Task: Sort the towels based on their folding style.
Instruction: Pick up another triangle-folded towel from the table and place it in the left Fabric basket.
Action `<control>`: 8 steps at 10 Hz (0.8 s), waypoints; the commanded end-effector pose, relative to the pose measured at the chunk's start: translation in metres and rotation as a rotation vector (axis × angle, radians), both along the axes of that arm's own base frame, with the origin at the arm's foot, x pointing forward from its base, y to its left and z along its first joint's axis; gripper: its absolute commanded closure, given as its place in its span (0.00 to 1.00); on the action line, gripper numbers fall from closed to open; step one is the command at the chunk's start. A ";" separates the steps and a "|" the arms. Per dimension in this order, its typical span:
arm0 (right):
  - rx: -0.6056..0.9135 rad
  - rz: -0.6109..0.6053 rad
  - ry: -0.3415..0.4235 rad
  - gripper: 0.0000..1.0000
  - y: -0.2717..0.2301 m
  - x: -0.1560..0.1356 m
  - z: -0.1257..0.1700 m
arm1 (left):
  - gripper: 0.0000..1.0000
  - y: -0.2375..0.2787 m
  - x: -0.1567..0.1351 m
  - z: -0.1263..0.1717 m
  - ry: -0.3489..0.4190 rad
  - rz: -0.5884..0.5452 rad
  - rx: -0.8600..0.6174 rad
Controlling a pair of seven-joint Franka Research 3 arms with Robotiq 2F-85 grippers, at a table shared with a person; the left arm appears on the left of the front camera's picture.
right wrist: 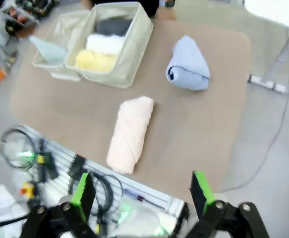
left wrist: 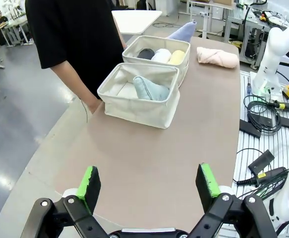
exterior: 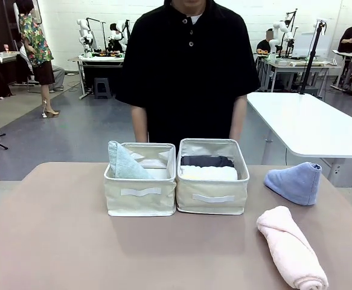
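Two cream baskets stand side by side mid-table. The left basket holds a mint green cone-folded towel. The right basket holds rolled towels: dark grey, white and yellow. A light blue cone-folded towel lies on the table right of the baskets, and a pale pink rolled towel lies nearer me at the right. My left gripper is open above the table's left end. My right gripper is open, high above the table's right edge, near the pink towel.
A person in a black shirt stands at the far side behind the baskets, hands down by the table edge. A white table stands behind at the right. Cables and black devices lie on the slatted metal bench beside the table.
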State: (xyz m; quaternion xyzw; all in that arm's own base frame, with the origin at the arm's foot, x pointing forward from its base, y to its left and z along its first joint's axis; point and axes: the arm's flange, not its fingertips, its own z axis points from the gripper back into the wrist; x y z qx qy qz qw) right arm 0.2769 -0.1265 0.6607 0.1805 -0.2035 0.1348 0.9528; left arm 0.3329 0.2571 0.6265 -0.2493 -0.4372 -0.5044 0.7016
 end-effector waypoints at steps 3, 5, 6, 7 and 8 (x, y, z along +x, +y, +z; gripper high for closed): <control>-0.274 0.110 0.030 0.00 0.084 0.047 -0.091 | 0.00 0.003 -0.001 0.003 -0.004 -0.006 -0.004; -0.285 0.213 0.049 0.00 0.133 0.052 -0.138 | 0.00 0.003 -0.001 0.003 -0.004 -0.006 -0.004; -0.309 0.239 0.057 0.00 0.143 0.049 -0.149 | 0.00 0.003 -0.001 0.003 -0.004 -0.006 -0.004; -0.334 0.248 0.063 0.00 0.120 0.030 -0.124 | 0.00 0.003 -0.001 0.003 -0.004 -0.006 -0.004; -0.429 0.122 0.151 0.00 0.053 -0.012 -0.054 | 0.00 0.003 -0.001 0.003 -0.004 -0.006 -0.004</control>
